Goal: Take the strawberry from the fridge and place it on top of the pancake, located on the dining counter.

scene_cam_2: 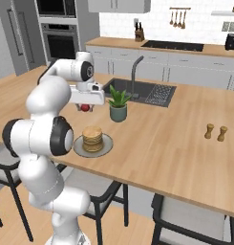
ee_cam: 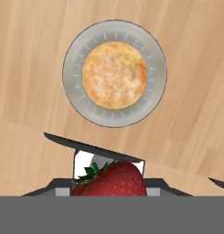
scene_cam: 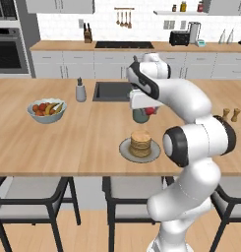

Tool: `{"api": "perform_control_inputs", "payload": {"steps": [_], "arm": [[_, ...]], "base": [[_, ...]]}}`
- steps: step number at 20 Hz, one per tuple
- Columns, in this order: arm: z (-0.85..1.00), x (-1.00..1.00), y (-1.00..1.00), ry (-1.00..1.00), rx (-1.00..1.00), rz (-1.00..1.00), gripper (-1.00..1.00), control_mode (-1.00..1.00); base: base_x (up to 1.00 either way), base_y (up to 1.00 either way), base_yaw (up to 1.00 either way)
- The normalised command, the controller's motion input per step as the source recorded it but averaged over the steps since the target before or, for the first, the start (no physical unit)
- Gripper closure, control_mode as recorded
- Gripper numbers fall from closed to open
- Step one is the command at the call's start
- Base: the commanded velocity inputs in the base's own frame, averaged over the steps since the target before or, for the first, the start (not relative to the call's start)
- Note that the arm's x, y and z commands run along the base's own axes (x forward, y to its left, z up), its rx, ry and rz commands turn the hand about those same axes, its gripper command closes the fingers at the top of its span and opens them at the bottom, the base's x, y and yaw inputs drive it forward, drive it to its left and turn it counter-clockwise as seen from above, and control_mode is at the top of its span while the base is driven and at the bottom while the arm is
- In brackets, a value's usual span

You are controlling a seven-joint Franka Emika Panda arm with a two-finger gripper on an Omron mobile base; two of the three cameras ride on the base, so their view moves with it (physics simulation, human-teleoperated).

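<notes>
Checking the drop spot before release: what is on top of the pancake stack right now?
Nothing lies on the pancake; its top is bare. The strawberry sits in the claw, above the counter. The plate under the stack is in plain view.

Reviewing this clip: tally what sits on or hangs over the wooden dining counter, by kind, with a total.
Red strawberry, held in the gripper: 1
Tan pancake stack on grey round plate: 1
Grey fruit bowl: 1
Potted green plant: 1
Grey soap bottle: 1
Small wooden shakers: 2
Total: 7
</notes>
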Motion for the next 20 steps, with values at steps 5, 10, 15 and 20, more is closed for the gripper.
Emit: {"api": "perform_control_inputs", "payload": {"steps": [5,10,15,20], "arm": [[-0.18,0.37,0.00,0.00,0.00,0.00,1.00,-1.00],[-0.27,0.36,0.00,0.00,-0.01,0.00,1.00,-1.00],[-0.28,0.31,0.00,0.00,-0.01,0.00,1.00,-1.00],[-0.29,0.12,0.00,0.00,-0.02,0.00,1.00,-1.00]], "base": [[0.00,0.00,0.00],[0.00,0.00,0.00],[0.00,0.00,0.00],[0.00,0.00,0.00]]}}
